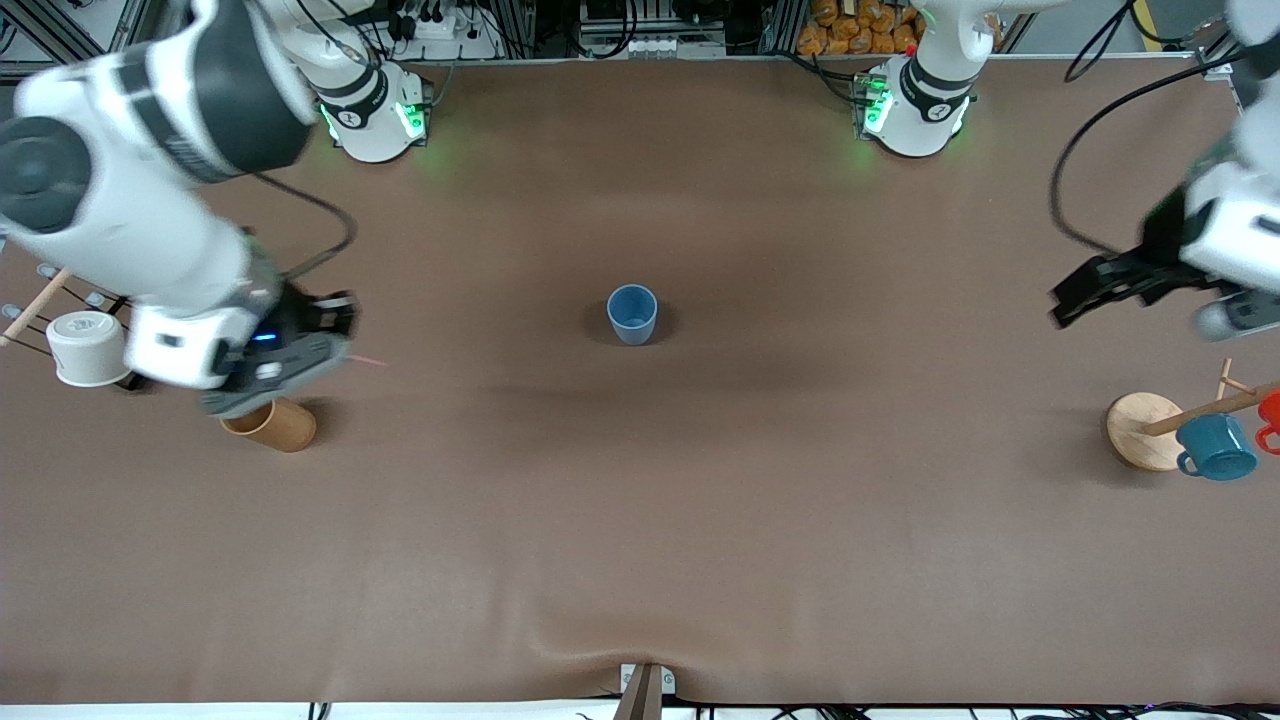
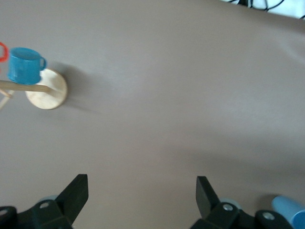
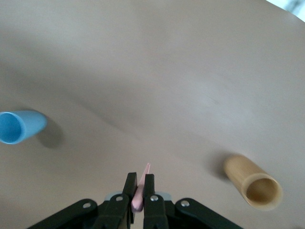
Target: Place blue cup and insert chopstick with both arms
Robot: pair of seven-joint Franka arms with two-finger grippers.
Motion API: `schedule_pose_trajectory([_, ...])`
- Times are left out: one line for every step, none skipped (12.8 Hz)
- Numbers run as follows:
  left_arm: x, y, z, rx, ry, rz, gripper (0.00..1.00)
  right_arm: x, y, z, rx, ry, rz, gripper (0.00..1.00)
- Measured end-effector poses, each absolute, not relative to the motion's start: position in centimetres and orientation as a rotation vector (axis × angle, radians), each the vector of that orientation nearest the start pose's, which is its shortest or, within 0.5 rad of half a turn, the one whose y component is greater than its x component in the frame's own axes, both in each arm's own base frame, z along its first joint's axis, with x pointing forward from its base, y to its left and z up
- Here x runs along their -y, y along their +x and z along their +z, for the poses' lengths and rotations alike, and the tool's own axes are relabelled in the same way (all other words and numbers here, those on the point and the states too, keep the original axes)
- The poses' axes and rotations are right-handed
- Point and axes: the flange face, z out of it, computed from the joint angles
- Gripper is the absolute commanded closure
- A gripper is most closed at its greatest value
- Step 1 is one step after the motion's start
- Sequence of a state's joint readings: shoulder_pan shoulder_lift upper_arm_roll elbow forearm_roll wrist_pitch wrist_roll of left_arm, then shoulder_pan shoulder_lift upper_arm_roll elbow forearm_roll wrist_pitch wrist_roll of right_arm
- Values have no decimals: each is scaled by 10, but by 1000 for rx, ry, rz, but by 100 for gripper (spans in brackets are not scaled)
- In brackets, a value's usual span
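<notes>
Chopstick (image 3: 141, 187) pinched in raised right gripper (image 3: 139, 183); left gripper (image 2: 140, 191) spread.

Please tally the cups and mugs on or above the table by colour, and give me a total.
Light blue: 1, the blue cup at mid-table
Teal: 1, the teal mug on the rack
Red: 1, the red mug, cut off at the frame's edge
White: 1, the white cup
Tan: 1, the tan cup
Total: 5

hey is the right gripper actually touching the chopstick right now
Touching. The right wrist view shows the right gripper with its fingers shut on the pink chopstick, whose tip pokes out past them.
</notes>
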State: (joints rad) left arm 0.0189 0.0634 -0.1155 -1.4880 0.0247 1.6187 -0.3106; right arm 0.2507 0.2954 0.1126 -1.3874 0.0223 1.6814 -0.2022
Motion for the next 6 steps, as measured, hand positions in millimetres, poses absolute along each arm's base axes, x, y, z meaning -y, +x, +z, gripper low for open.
schedule_pose_trajectory([32, 572, 638, 296, -3127, -91, 0, -262, 599, 540, 926, -2937, -28, 100])
schedule_pose_trajectory([16, 567, 642, 256, -3134, -68, 0, -305, 582, 536, 983, -2911, -54, 100])
schedule_pose_trajectory([5, 563, 644, 221, -3137, -46, 0, -349, 562, 530, 1028, -2888, -77, 100])
schedule_pose_trajectory([-2, 559, 646, 199, -3138, -29, 0, -391, 538, 525, 1062, -2867, -95, 100])
schedule_pose_trajectory([-5, 557, 647, 191, -3138, -19, 0, -430, 512, 519, 1087, -2856, -108, 100])
schedule_pose_trajectory([-4, 556, 647, 186, -3138, -14, 0, -460, 490, 511, 1103, -2860, -118, 100])
